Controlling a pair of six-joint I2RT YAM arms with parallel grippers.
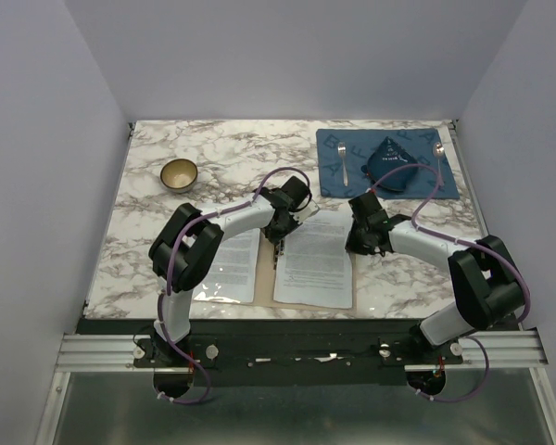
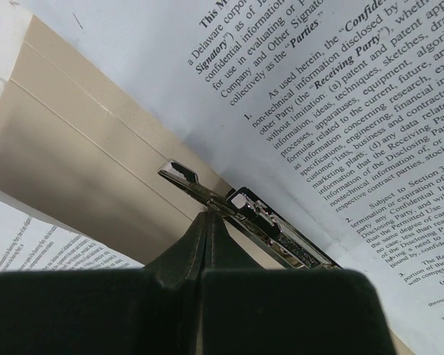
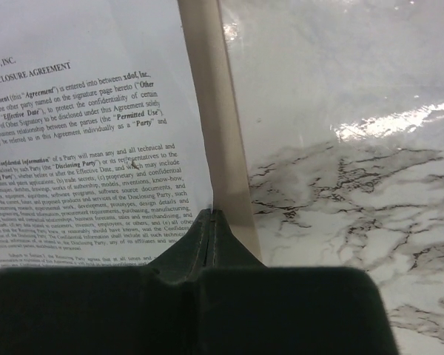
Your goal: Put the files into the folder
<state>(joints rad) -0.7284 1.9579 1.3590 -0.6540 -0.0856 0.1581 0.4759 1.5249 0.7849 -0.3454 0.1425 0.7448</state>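
Note:
The tan folder (image 1: 265,271) lies open on the marble table. One file (image 1: 315,260) lies on its right leaf and another (image 1: 232,264) on its left leaf. My left gripper (image 1: 280,234) is shut over the spine. In the left wrist view its tips (image 2: 208,215) touch the lever of the metal clip (image 2: 281,233), with the folder (image 2: 81,148) and the right file (image 2: 340,111) beyond. My right gripper (image 1: 358,243) is shut. In the right wrist view its tips (image 3: 214,213) sit at the right edge of that file (image 3: 96,148), beside a bare strip of the folder (image 3: 222,126).
A blue placemat (image 1: 329,148) at the back right holds a folded dark napkin (image 1: 394,167), a fork (image 1: 343,164) and a spoon (image 1: 438,151). A tan bowl (image 1: 179,173) stands at the back left. White walls close in the table.

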